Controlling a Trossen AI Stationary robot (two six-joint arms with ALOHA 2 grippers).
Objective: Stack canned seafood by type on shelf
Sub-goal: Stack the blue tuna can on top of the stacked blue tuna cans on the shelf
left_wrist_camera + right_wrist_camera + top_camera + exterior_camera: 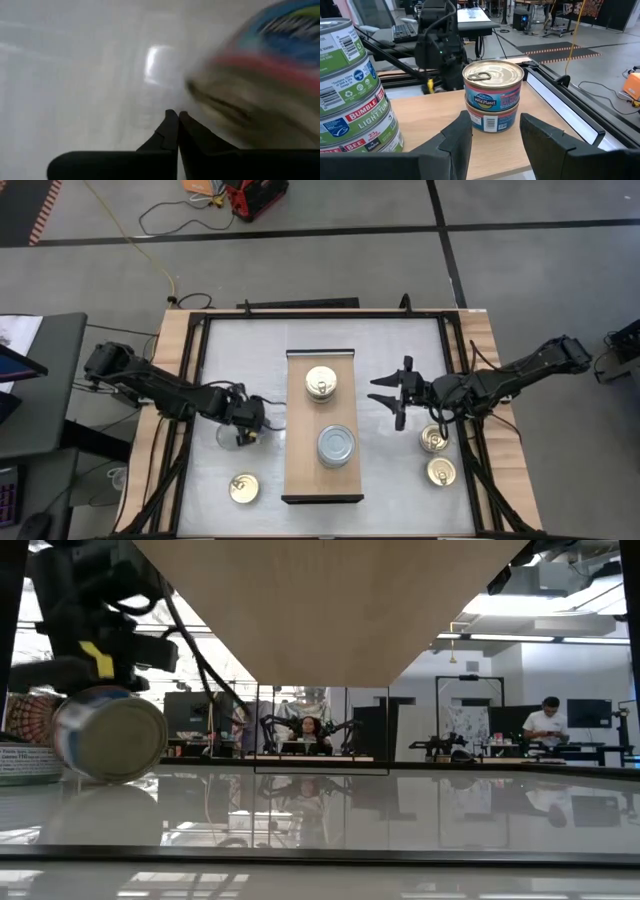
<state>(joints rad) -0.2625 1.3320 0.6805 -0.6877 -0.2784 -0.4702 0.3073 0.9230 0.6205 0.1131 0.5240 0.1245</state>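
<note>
Item one, my left arm: it reaches in from the table's left edge, stretched low across the white tabletop (260, 350), wrist near the surface. The left gripper (247, 427) sits just left of the shelf (300, 470). In the left wrist view its two dark fingers (172, 132) are pressed together with nothing between them — clenched empty. A gold-lidded tin (229, 435) lies right against that gripper; in the low view it appears tipped on its side, lid facing the camera (110, 737), and the wrist view shows its blurred label close beside the fingertips.

Item two, a gold-lidded tin (244, 488) standing alone on the tabletop, nearer the front, left of the shelf.

Item three, the shelf, lying lengthwise down the table's middle. On it I count a gold-topped stack (320, 384) toward the far end — two tins high in the right wrist view (493, 97) — and a silver-topped stack (336, 446) toward the near end, its green-labelled tins looming at the edge of that same view (350, 85).

Item four, my right arm: it comes in from the right edge, elbow bent, forearm level. The right gripper (385, 395) hovers just right of the shelf, fingers spread and holding nothing, pointed at the gold-topped stack.

Item five, two more gold-lidded tins (434, 440) (441, 472) on the tabletop, one behind the other, under the right forearm.
</note>
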